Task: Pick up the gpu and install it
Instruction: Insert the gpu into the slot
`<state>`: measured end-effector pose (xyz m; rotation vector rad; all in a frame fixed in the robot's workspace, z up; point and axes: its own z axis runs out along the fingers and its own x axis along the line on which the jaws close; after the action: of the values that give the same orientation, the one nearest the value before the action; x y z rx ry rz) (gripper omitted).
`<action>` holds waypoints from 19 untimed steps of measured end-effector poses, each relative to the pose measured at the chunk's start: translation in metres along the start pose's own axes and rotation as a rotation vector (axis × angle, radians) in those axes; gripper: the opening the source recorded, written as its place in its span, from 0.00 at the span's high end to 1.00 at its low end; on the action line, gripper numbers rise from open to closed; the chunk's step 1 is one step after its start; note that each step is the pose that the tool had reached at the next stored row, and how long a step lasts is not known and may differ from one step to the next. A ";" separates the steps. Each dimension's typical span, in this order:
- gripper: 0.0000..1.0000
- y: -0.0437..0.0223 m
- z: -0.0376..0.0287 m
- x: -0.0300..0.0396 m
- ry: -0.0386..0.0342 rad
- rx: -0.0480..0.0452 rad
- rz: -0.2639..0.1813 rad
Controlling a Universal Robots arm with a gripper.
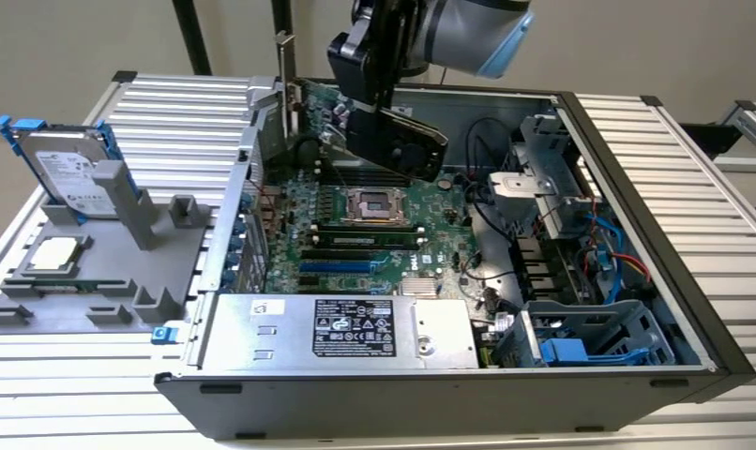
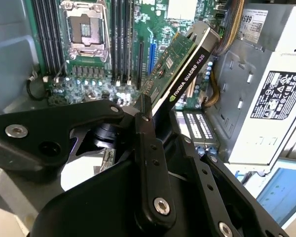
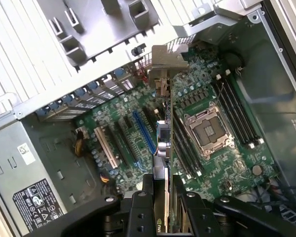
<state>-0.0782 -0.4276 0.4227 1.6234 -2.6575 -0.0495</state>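
The gpu (image 1: 313, 101) hangs tilted above the motherboard (image 1: 447, 230) inside the open computer case (image 1: 628, 187). Its silver end bracket points up toward the case's rear wall, and its black shroud faces the case's near side. My gripper (image 1: 385, 127) is shut on the card from above. In the second wrist view the gpu (image 2: 183, 57) sticks out past the black fingers (image 2: 144, 129), green board on one face and black shroud edge on the other. In the first wrist view the gpu (image 3: 164, 140) is edge-on above the expansion slots, near the blue slot (image 3: 143, 131).
A grey fixture (image 1: 90, 300) outside the case on the exterior view's left holds a hard drive (image 1: 66, 171) with blue rails and a processor (image 1: 52, 253). The power supply (image 1: 353, 328) lies along the case's near side. The empty processor socket (image 1: 375, 202) and memory sticks (image 1: 366, 239) sit mid-board.
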 end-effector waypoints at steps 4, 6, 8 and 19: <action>1.00 0.0000 0.0000 0.0000 0.0012 0.0002 -0.028; 1.00 -0.0001 0.0000 0.0000 0.0017 0.0003 -0.042; 1.00 -0.0001 0.0000 0.0000 0.0023 0.0004 -0.055; 1.00 -0.0001 0.0000 0.0000 0.0054 0.0009 -0.129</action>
<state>-0.0782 -0.4276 0.4227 1.7907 -2.5453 -0.0466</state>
